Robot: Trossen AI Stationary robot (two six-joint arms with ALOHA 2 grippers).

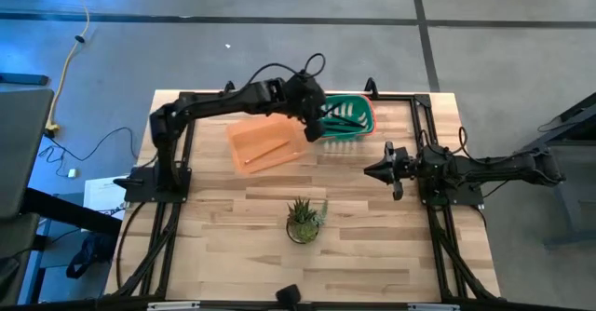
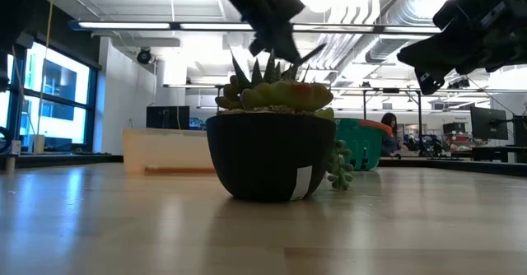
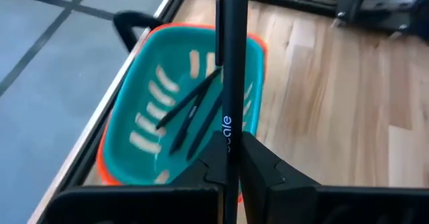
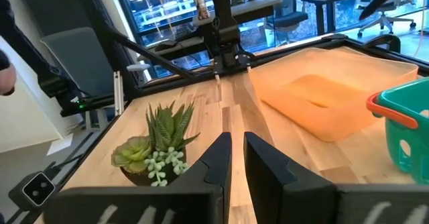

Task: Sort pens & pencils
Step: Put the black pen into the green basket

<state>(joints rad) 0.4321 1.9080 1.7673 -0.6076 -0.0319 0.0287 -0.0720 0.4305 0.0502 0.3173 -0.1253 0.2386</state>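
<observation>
Over on the left of the tabletop (image 1: 233,209), the orange tray (image 1: 265,141) is seen lying flat, with one pencil (image 1: 267,150) resting inside it, a pale orange-tan stick barely set off from the tray floor. Just beside it, toward the far edge, the left claw (image 3: 231,158) is held above the teal basket (image 1: 349,115), and it is clamped tight on a dark pen (image 3: 232,70). The pen is gripped low on its barrel, blue lettering visible just above the fingers (image 3: 265,167), and it is pointed out over the basket's opening. Down in the basket, about three more pens (image 3: 191,113) are seen, lying crossed over one another on the slotted floor; an orange rim is shown running round the basket's edge. Nearer the front, around the middle of the tabletop, a small potted succulent (image 1: 304,220) is stood in a dark pot, well apart from both containers. Further right, the right claw (image 4: 238,157) is parked above bare wood, aimed toward the middle of the tabletop. Its fingers are drawn narrow, only a slim gap left between them, and nothing is held there. From the right wrist view the succulent, the orange tray and a corner of the teal basket are all caught beyond those fingers.
</observation>
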